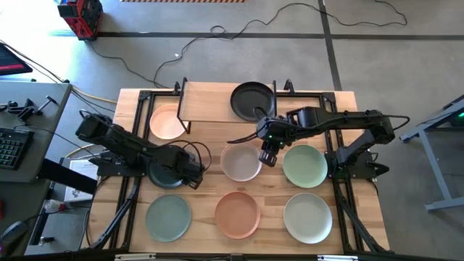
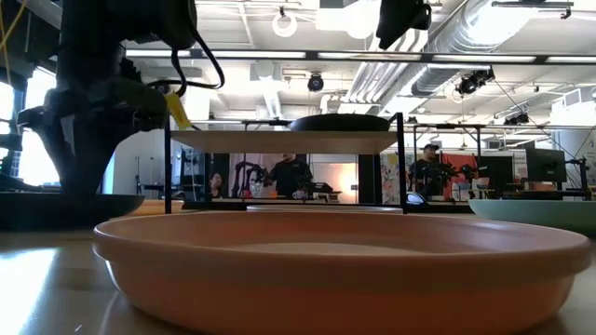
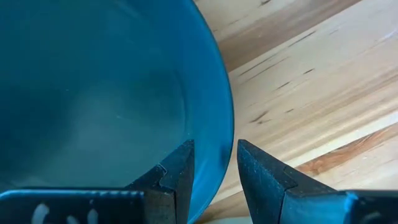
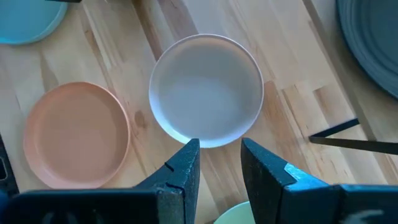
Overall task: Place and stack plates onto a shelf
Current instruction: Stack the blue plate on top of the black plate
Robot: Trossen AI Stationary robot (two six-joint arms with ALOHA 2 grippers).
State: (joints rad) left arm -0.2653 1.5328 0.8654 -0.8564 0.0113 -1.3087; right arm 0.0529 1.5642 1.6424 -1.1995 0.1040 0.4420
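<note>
My left gripper stands open over the dark teal plate, pointing down. One finger is inside the plate's rim and one outside, with no touch showing. My right gripper hangs open and empty above the table, by the right edge of the whitish plate. The shelf stands at the far middle with a black plate resting flat on its right end. A peach plate lies on the table by the shelf's left end.
On the table lie a pale green plate, a sage green plate, a terracotta plate and a pale plate. Bare wood shows on the shelf's left half. People stand in the room behind.
</note>
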